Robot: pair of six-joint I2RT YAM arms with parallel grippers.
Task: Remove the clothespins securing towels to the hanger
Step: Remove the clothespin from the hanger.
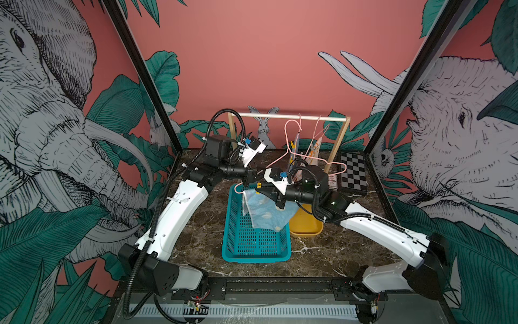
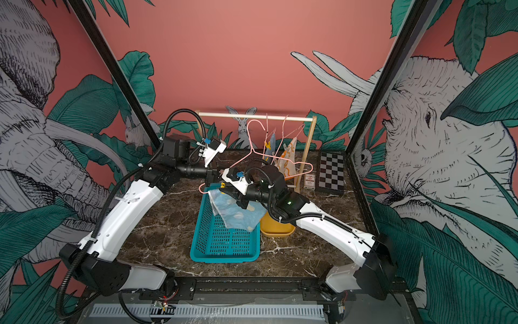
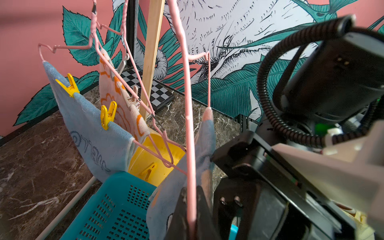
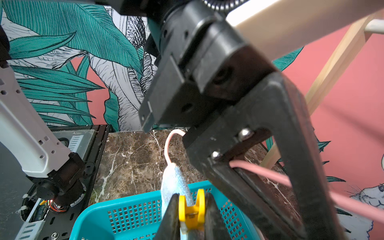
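Right wrist view shows the step: my right gripper (image 4: 191, 207) has both fingers pressed on the handle ends of a yellow clothespin (image 4: 192, 216), pinching it where it clips the light blue towel (image 1: 266, 213) to the pink hanger (image 3: 189, 124); can't tell if the clip's mouth has opened, it's cut off at the frame edge; my left gripper (image 3: 192, 209) is clamped tight on the hanger wire, w/ the towel hanging over the teal basket (image 1: 256, 257); next move, I reckon: squeeze fully, draw the clip straight off w/o dragging cloth, then carry it to the yellow tub (image 1: 305, 227) beside the basket, where a loose clothespin (image 3: 148, 169) lies; pose: both forearms reach in near level from opp. sides, wrists meeting over the basket's far end; blue towel (image 3: 87, 124) and cream towel (image 3: 126, 120) hang clipped on the wooden rack (image 1: 288, 117) behind.
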